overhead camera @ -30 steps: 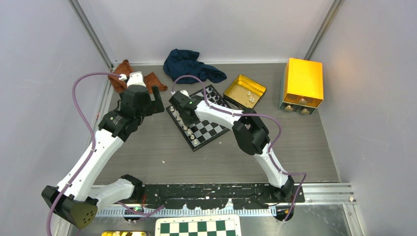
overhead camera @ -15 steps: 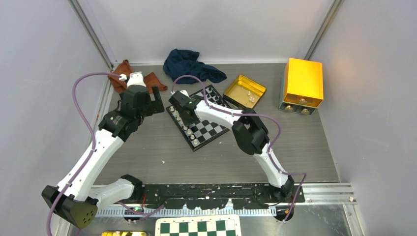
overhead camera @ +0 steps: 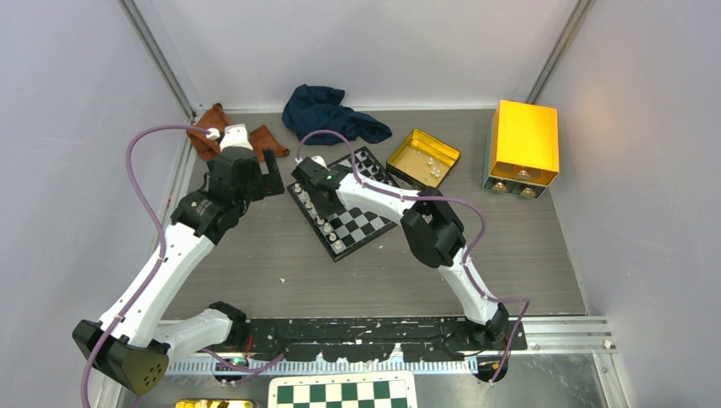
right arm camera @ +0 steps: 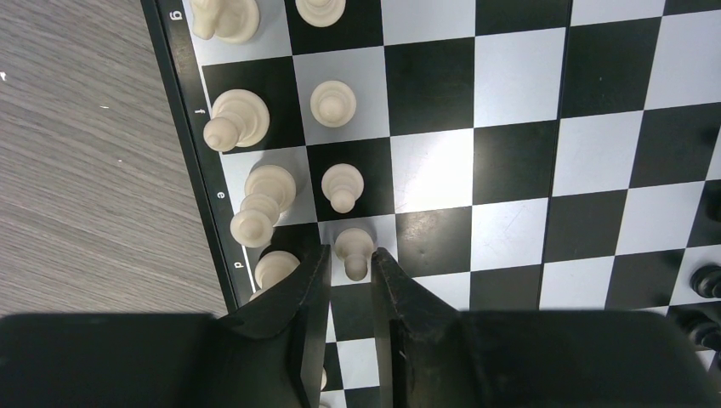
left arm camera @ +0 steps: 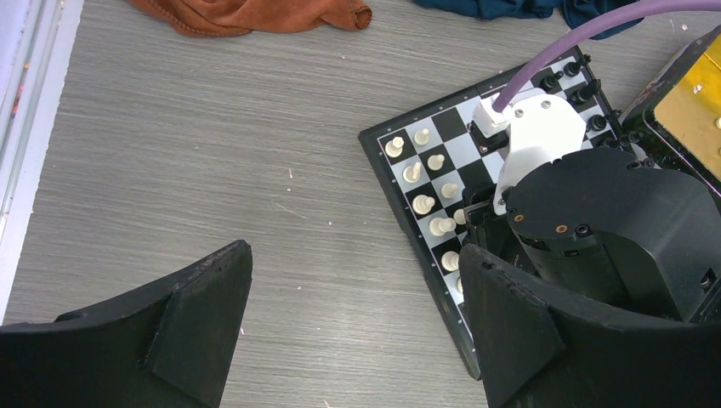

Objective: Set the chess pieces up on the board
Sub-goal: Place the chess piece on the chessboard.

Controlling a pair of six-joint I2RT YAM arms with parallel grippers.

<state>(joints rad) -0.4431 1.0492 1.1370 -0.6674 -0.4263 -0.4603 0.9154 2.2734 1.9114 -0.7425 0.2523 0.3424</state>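
Observation:
The board (overhead camera: 361,223) lies tilted at mid-table. Cream-white pieces (overhead camera: 321,219) stand in two rows along its left edge and black pieces (overhead camera: 368,167) at its far edge. In the right wrist view my right gripper (right arm camera: 350,253) stands low over the board (right arm camera: 519,85), its fingers slightly open on both sides of a white pawn (right arm camera: 354,245) standing on a pale square in the second row. Its wrist (overhead camera: 310,174) hangs over the board's left part. My left gripper (left arm camera: 355,255) is open and empty above the bare table, left of the board (left arm camera: 374,161).
A gold tin (overhead camera: 422,157) with a few white pieces sits right of the board. A yellow box (overhead camera: 523,144) stands at far right. A blue cloth (overhead camera: 327,110) and a brown cloth (overhead camera: 212,136) lie at the back. A green-and-white checkered sheet (overhead camera: 344,393) lies at the near edge.

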